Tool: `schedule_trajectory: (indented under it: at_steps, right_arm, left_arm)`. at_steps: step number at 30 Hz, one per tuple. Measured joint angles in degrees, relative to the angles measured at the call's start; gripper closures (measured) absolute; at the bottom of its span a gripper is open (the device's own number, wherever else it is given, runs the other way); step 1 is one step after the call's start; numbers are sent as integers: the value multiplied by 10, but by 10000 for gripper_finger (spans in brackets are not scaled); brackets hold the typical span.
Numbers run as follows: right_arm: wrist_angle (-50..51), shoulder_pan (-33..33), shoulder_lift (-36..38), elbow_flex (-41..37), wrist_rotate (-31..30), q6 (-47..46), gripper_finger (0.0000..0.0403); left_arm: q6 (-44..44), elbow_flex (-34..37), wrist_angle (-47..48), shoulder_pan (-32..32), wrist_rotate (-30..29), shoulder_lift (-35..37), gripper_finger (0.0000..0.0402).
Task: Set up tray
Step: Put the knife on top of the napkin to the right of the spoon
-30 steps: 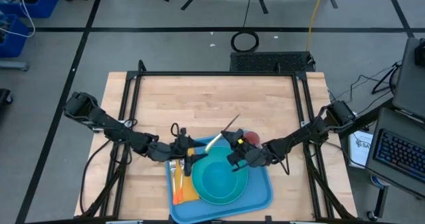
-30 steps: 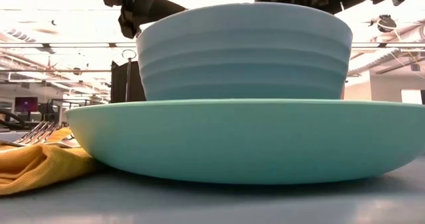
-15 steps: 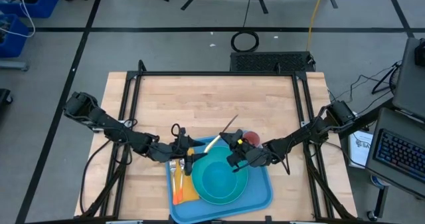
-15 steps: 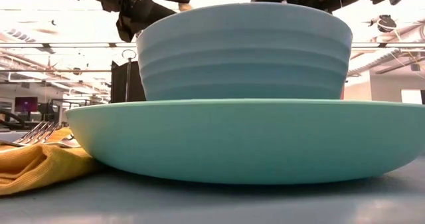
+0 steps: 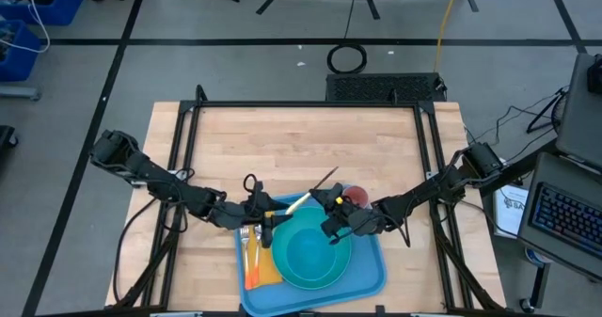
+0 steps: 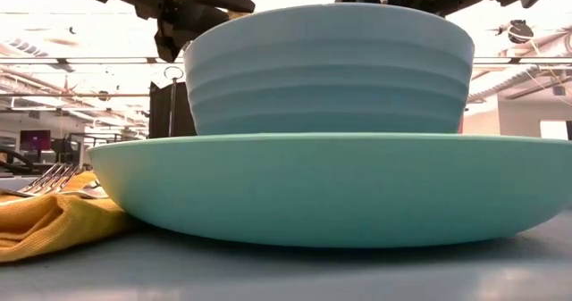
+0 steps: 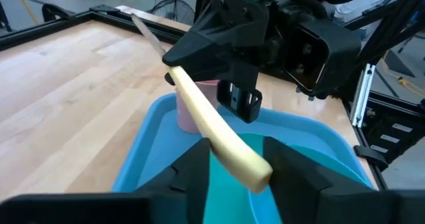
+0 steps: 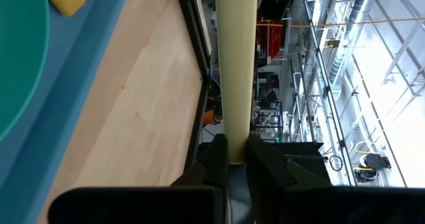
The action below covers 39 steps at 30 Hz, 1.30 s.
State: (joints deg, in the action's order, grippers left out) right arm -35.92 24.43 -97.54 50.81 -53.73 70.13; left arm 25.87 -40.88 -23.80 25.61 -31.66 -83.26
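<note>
- Knife [image 5: 313, 191] in the air, cream handle and thin blade, held across the far edge of the tray [image 5: 372, 275], and both arms are on it.
- Left gripper [image 5: 267, 211] sits at the handle's butt end; in its wrist view the cream handle runs between its fingers [image 7: 192, 167], though whether they actually pinch it I cannot tell.
- Right gripper [image 5: 331, 201] is closed on the same handle farther along, nearer the blade; its wrist view shows the handle clamped tight between both fingers [image 8: 216, 161].
- Tray lies just below and toward the near edge of the surface [image 5: 282, 138] from both grippers, carrying a teal plate [image 5: 324, 277] with a bowl [image 6: 329, 69] on it, and a yellow napkin [image 5: 266, 272] with two utensils [image 5: 245, 237] on the left gripper's side.
- Long axis of the knife runs diagonally, blade tip pointing away from the tray over bare wood.
- My read: this is a handover, and the knife's open spot is on the right gripper's side of the plate, so that arm is the nearer one to set it down.
- A pink cup [image 5: 356, 196] stands just beyond the right gripper, close enough to get bumped.
</note>
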Motion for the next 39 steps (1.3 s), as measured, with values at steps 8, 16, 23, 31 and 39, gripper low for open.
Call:
schedule_trajectory:
  at_steps: [8,16,23,31,39]
  right_arm:
    - [7,2,0,-2,-14,1,383]
    - [7,1,0,-2,-7,-1,383]
    - [6,1,0,-2,-7,-4,371]
    - [0,1,0,0,-20,-4,365]
    - [0,1,0,0,-25,-4,367]
  left_arm:
    - [19,2,25,0,-35,0,338]
    - [33,2,38,0,-44,0,343]
    - [38,2,39,0,-44,0,343]
    - [25,1,40,10,-59,0,343]
    - [21,0,41,11,-63,0,346]
